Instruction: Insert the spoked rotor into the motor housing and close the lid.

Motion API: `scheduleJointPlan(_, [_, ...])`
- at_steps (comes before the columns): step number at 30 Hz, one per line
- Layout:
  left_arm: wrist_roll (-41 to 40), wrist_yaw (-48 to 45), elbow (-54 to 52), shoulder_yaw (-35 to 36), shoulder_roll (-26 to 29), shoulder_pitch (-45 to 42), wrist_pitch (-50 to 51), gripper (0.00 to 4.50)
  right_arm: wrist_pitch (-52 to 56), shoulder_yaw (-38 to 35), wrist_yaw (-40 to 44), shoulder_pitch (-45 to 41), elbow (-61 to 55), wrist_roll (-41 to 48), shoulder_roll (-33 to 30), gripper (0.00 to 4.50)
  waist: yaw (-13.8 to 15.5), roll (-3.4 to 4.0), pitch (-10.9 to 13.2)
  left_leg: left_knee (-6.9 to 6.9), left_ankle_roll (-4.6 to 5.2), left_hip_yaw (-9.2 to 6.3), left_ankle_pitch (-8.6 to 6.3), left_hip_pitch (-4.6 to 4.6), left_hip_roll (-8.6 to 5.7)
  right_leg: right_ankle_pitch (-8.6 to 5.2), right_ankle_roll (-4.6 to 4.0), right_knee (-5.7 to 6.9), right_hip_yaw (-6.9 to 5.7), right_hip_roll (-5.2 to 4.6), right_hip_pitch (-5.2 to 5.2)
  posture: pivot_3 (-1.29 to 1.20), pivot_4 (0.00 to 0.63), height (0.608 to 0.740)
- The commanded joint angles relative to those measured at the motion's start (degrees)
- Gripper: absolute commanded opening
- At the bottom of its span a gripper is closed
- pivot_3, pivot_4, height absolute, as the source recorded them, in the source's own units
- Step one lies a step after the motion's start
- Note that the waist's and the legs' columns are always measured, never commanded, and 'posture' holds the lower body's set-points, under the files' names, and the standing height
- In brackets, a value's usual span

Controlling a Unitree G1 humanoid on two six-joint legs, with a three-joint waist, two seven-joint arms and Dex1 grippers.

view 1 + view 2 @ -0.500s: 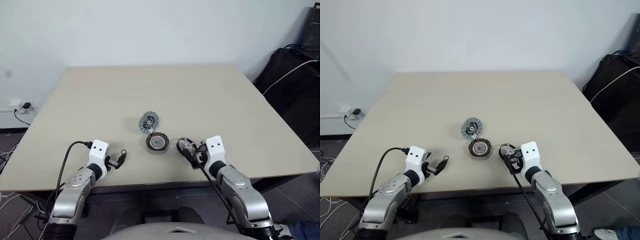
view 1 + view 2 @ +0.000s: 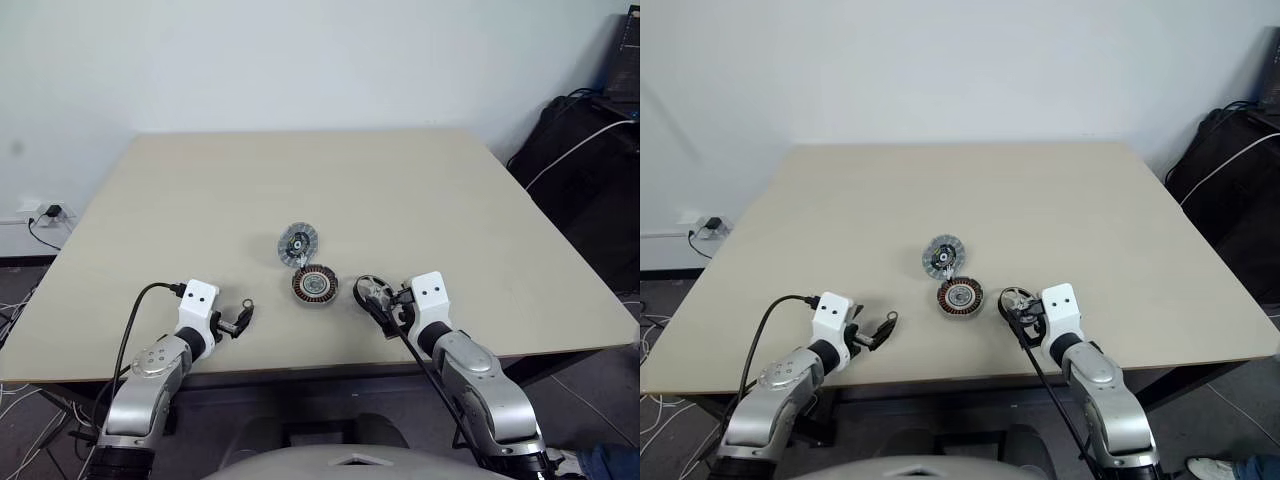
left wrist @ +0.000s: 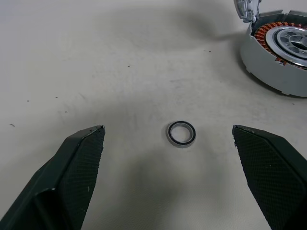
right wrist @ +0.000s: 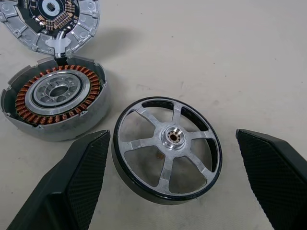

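Right wrist view looks down on the spoked rotor (image 4: 167,149), a silver wheel with six spokes, a small central hub and a dark outer rim, lying flat on the beige table (image 2: 200,200). It sits between the two black fingers (image 4: 72,187) of the right gripper (image 2: 377,300), which are spread wide apart with nothing held; neither finger touches the rotor. Just beside the rotor lies the motor housing (image 4: 53,101), a squat round cup with copper-brown windings ringed around a silvery centre, its open side up. Touching the housing's far edge is the lid (image 4: 50,21), lying with its ribbed face and dark centre up; a small light tab seems to join lid and housing.

From the head camera, these three parts cluster near the middle of the table's near half: the lid (image 2: 297,243) farthest, the housing (image 2: 313,285) just nearer and slightly right, and the rotor (image 2: 372,292) to the right of the housing, right at the tip of the right gripper.

On the left side, the left gripper (image 2: 240,318) rests low over the table near the front edge, well apart from the housing. Its fingers (image 3: 79,163) are also spread wide and hold nothing. Between them on the table lies a small dark ring (image 3: 182,133), touched by neither finger. The housing shows at the edge of the left wrist view.
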Motion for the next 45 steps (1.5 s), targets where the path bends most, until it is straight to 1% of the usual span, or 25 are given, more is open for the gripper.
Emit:
scheduleJointPlan(1, [0.9,0.5,0.8,-0.8,-0.3,-2.2,-0.5,4.48,-0.5,-0.5,-0.3,-1.1,-1.0,0.0,0.4,4.46,0.1,0.0,0.0,0.0,0.0,0.0,0.0,0.0,0.0,0.0,0.0,0.0,0.0,0.0,0.0,0.0,0.0,0.74])
scheduleJointPlan(4, [1.4,1.0,2.3,-1.1,-0.6,-3.5,-0.2,4.48,-0.5,-0.3,-0.3,-1.1,-0.9,-0.1,0.6,4.46,0.0,0.0,0.0,0.0,-0.01,0.0,0.0,0.01,0.0,0.0,0.0,0.01,-0.01,0.01,0.01,0.0,0.0,0.74])
scheduleJointPlan(11, [5.4,4.7,9.2,-2.7,-1.3,-9.1,-0.4,4.48,-0.4,0.0,-0.1,-1.8,-0.3,-0.1,0.9,4.46,0.0,-0.01,0.0,0.01,-0.01,0.0,0.01,0.01,-0.02,0.04,0.04,0.01,0.0,0.04,0.02,0.0,0.0,0.74])
scheduleJointPlan(13, [5.5,4.6,10.6,-2.9,-1.7,-10.1,-1.0,4.48,-0.5,0.0,-0.1,-1.9,-0.2,-0.1,1.0,4.46,0.0,-0.01,0.0,0.0,-0.01,0.0,0.01,0.0,-0.02,0.14,0.21,0.01,0.0,0.04,0.02,0.0,0.0,0.74])
scheduleJointPlan(18, [5.1,3.3,12.9,-3.9,-2.4,-11.7,-1.0,4.48,-0.6,0.1,-0.3,-1.8,-0.1,-0.1,1.4,4.46,0.0,-0.01,0.0,0.0,-0.02,0.0,0.01,-0.05,-0.02,0.15,0.21,0.0,0.02,0.01,0.01,0.0,0.0,0.74])
scheduleJointPlan(23, [4.8,1.8,13.4,-4.6,-2.5,-11.5,-0.3,4.48,-0.6,-0.3,-0.5,-1.4,-0.5,-0.1,1.6,4.46,0.0,-0.01,0.0,0.0,-0.02,0.0,0.01,-0.04,-0.02,0.14,0.19,0.0,0.02,0.0,-0.01,0.0,0.0,0.74])
scheduleJointPlan(29, [5.2,1.7,11.5,-4.3,-1.3,-8.0,1.5,4.48,-0.6,-0.7,-1.1,-0.5,-1.0,0.1,1.7,4.46,-0.1,0.15,-0.2,-0.01,-0.01,-0.01,-0.01,-0.04,-0.02,0.12,0.17,0.0,0.02,-0.02,-0.01,0.0,0.0,0.74])
scheduleJointPlan(32, [5.7,1.5,10.4,-4.6,-0.2,-6.2,1.7,3.86,-0.5,-0.7,-1.3,-0.3,-1.1,0.2,1.8,4.5,-0.3,0.18,-0.2,-0.03,-0.03,0.01,-0.03,-0.03,0.0,0.12,0.16,0.01,0.03,-0.03,0.01,0.0,0.0,0.74])
scheduleJointPlan(35, [5.6,1.7,9.5,-4.4,0.2,-5.1,2.1,2.82,-0.4,-0.7,-1.3,-0.5,-1.1,0.2,1.8,4.5,-0.3,0.23,-0.2,-0.03,-0.03,0.01,-0.03,0.02,0.01,0.0,-0.02,0.01,0.02,-0.03,0.0,0.0,0.0,0.74])
scheduleJointPlan(38, [5.6,2.2,8.7,-4.0,0.2,-4.7,2.7,1.92,-0.3,-0.5,-1.2,-0.7,-0.8,0.2,1.8,4.5,-0.3,0.23,-0.2,-0.02,-0.02,0.01,-0.03,0.09,0.01,-0.01,-0.01,0.01,0.02,-0.03,0.04,0.0,0.0,0.74])
scheduleJointPlan(41, [5.6,2.5,8.5,-3.9,0.2,-4.7,2.9,0.91,-0.4,-0.5,-1.1,-0.9,-0.4,0.1,1.7,4.5,-0.3,0.24,-0.2,-0.02,-0.02,0.01,-0.03,0.1,0.01,-0.01,0.01,0.01,0.01,-0.02,0.06,0.0,0.0,0.74])
scheduleJointPlan(42, [5.6,2.6,8.5,-3.8,0.1,-4.8,2.9,0.75,-0.4,-0.4,-1.1,-1.0,-0.3,0.1,1.7,4.5,-0.3,0.24,-0.2,-0.02,-0.02,0.01,-0.02,0.11,0.01,-0.01,0.01,0.02,0.01,-0.02,0.06,0.0,0.0,0.74])
scheduleJointPlan(45, [5.8,3.0,8.5,-3.8,0.0,-5.0,2.5,0.76,-0.4,-0.4,-1.0,-1.1,0.0,0.1,1.7,4.5,-0.3,0.24,-0.2,-0.02,-0.02,0.01,-0.02,0.11,0.01,0.0,0.01,0.02,0.01,-0.01,0.06,0.0,0.0,0.74])
